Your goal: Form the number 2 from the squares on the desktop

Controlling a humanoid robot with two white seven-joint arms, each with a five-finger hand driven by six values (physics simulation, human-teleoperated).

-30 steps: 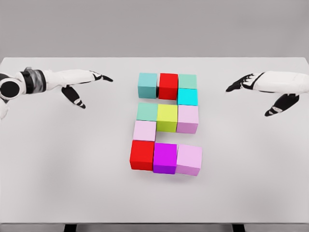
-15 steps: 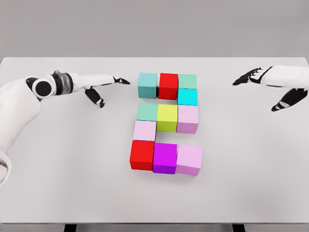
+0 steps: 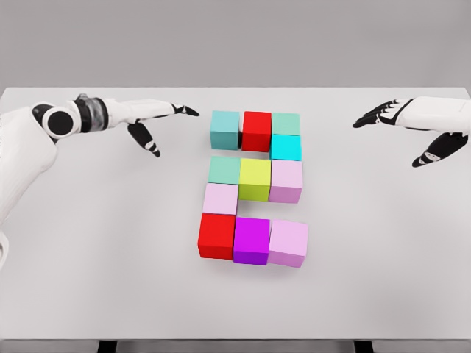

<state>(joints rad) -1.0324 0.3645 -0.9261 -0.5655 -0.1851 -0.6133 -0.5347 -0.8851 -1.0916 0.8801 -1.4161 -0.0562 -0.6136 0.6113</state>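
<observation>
While the cubes (image 3: 254,187) sit mid-bench (image 3: 110,265) packed into a 2 shape, both hands hover w/ fingers spread, holding nothing: left hand (image 3: 156,121) just beside the top-left cube, right hand (image 3: 412,129) well apart.

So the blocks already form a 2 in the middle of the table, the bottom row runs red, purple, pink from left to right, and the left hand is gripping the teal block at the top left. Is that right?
Not quite. In the head view the left hand grips nothing: it hovers open, apart from the teal block. The rest holds: the blocks form a 2, and the bottom row runs red, purple, pink.
</observation>
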